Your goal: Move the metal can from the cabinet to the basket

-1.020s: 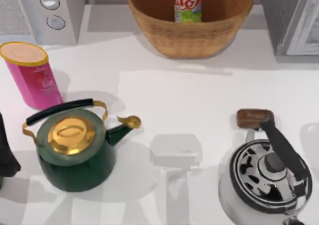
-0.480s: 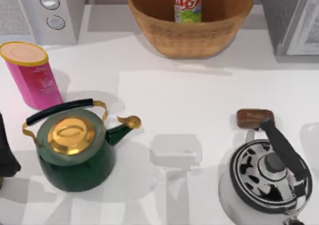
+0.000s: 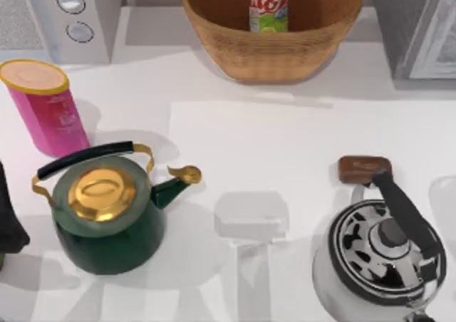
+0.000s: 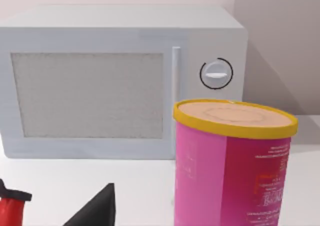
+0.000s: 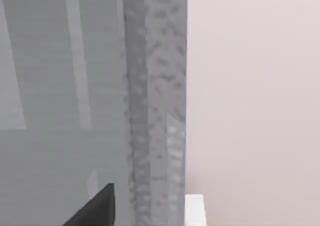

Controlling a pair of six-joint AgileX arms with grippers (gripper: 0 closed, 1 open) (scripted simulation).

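Beside the green kettle, at the surface's left edge, the left arm is sitting parked; whether either arm's fingers are released or clenched, I cannot tell. Outward from that kettle, the pink canister is standing just behind it, near the microwave. The metal can is standing upright inside the basket, well apart from the cabinet. Judging by this, the placing step is finishing; next calls only for keeping the arms clear.

You see the basket of rough woven wicker holding the glossy metal can. Left of the basket, a matt pink canister; the green kettle has glossy enamel and polished brass lid.
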